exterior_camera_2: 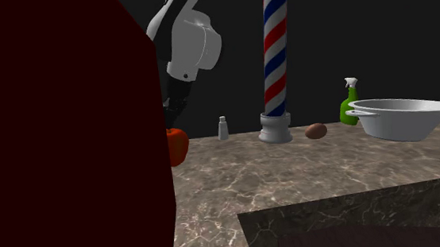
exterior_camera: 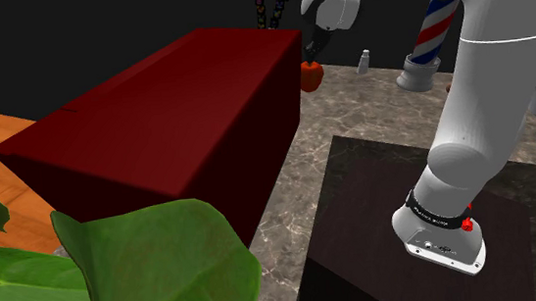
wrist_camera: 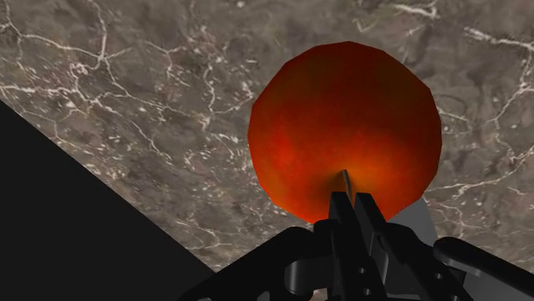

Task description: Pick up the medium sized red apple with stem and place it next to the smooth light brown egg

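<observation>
My gripper (wrist_camera: 355,198) is clenched on the apple (wrist_camera: 342,120), but only by its stem (wrist_camera: 345,178): the two fingers are nipped together around that thin stalk, with the red fruit hanging beyond them. Taking the striped pole (exterior_camera_2: 273,59) as my mark, the apple is well away from it, past the small white shaker (exterior_camera_2: 223,128) and close by the dark red box (exterior_camera: 175,122). The egg (exterior_camera_2: 316,131) lies just beside the pole's base, on the opposite side. I cannot tell whether the apple is clear of the marble counter (exterior_camera_2: 294,177). The slight hold is my worry: I judge that a quick swing could let the apple twist, slip out and roll off. The way to the egg passes the shaker and the pole, so a low carry could knock either, and a careless set-down could send the egg rolling.
</observation>
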Robot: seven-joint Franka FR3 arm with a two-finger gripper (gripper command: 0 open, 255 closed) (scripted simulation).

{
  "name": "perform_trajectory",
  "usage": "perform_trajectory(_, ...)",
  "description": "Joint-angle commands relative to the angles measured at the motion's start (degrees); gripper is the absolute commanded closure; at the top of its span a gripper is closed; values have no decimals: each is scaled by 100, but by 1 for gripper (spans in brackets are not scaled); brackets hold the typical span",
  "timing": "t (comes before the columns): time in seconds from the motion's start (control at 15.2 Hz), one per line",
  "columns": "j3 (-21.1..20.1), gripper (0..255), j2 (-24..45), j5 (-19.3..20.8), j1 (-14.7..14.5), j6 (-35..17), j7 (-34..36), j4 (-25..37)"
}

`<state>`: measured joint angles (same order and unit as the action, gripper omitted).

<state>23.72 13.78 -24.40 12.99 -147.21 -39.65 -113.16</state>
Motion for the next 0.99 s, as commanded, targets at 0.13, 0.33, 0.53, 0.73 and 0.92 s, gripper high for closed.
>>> perform_trajectory(0.13, 0, 255, 1, -1, 0, 0, 0, 0)
perform_trajectory(0.33, 57, 255, -116, 155, -38, 179, 134, 84)
perform_trajectory(0.53, 105, 255, -224, 300, -69, 363, 259, 181)
perform_trajectory(0.73, 145, 255, -323, 433, -94, 552, 375, 291)
perform_trajectory(0.92, 178, 255, -412, 553, -113, 745, 481, 413)
